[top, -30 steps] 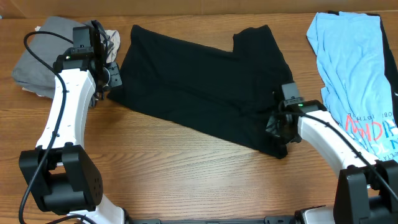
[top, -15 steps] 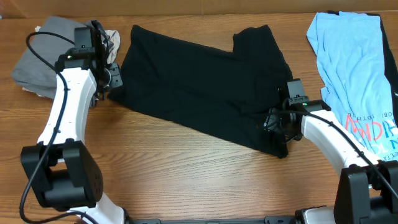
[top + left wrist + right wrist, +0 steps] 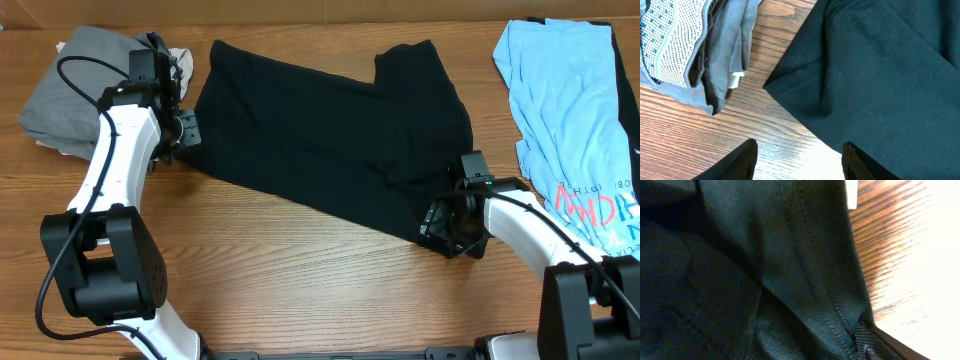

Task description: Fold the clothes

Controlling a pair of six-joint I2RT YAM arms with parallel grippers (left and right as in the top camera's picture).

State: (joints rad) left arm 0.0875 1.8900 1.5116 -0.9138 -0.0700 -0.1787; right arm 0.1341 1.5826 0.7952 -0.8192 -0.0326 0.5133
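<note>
A black garment [image 3: 330,130] lies spread flat across the middle of the table. My left gripper [image 3: 185,128] hovers open and empty just off its left corner; in the left wrist view the gripper [image 3: 799,162] straddles bare wood, with the black garment's corner [image 3: 880,75] ahead. My right gripper [image 3: 447,222] sits at the garment's front right corner, where the cloth is bunched. In the right wrist view, black fabric with a stitched hem [image 3: 740,270] fills the frame and drapes over the one visible finger of the gripper [image 3: 840,345], which is open.
A folded grey pile of clothes [image 3: 75,90] lies at the back left, beside the left gripper, and shows in the left wrist view [image 3: 715,50]. A light blue printed T-shirt [image 3: 570,110] lies along the right edge. Bare wood runs along the front.
My right gripper has slid toward the table's front along the black garment's right edge, and the corner is now bunched. My left gripper has lowered slightly beside the garment's left corner.
</note>
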